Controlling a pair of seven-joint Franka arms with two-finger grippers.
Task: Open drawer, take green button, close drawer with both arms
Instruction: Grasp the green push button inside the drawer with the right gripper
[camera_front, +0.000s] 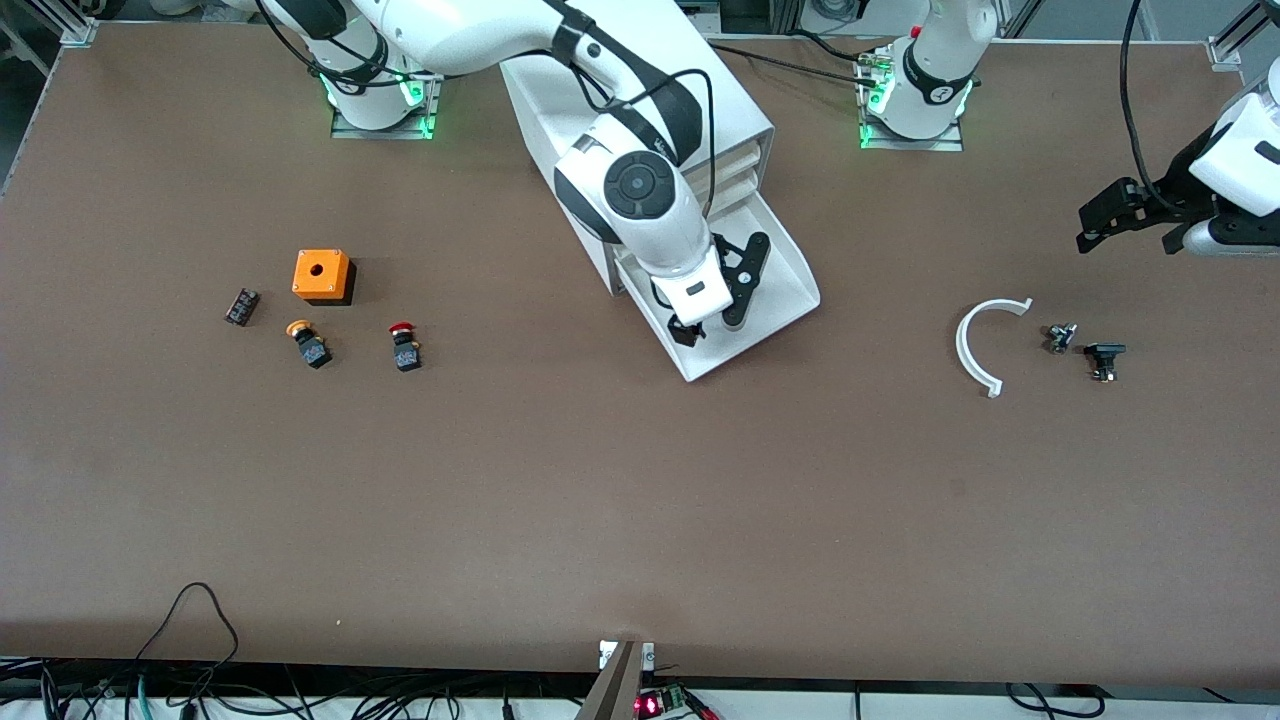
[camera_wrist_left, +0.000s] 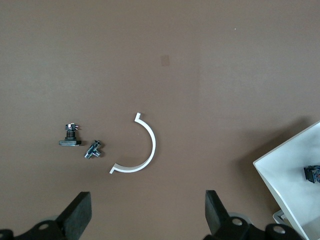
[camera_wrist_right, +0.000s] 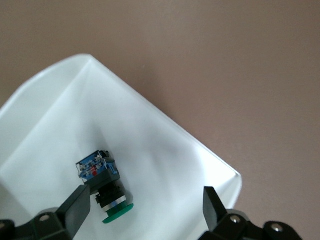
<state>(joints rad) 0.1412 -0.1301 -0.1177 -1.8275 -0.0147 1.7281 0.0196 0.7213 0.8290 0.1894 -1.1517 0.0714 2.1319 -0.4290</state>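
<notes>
The lowest drawer (camera_front: 790, 290) of the white cabinet (camera_front: 740, 120) stands pulled out toward the front camera. The green-capped button (camera_wrist_right: 107, 190) lies on its side on the drawer floor (camera_wrist_right: 165, 150). My right gripper (camera_front: 715, 305) hangs open over the drawer. In the right wrist view the right gripper (camera_wrist_right: 146, 210) has the button just inside one finger (camera_wrist_right: 77, 207), with nothing gripped. My left gripper (camera_front: 1120, 215) waits open over the table at the left arm's end. In the left wrist view the left gripper (camera_wrist_left: 148, 220) is open over the table with the white half ring and two small parts, and a corner of the drawer (camera_wrist_left: 295, 170) shows.
Toward the right arm's end lie an orange box (camera_front: 322, 275), an orange-capped button (camera_front: 308, 343), a red-capped button (camera_front: 404, 346) and a small black part (camera_front: 241, 306). Toward the left arm's end lie a white half ring (camera_front: 985, 345) and two small parts (camera_front: 1061, 337) (camera_front: 1104, 358).
</notes>
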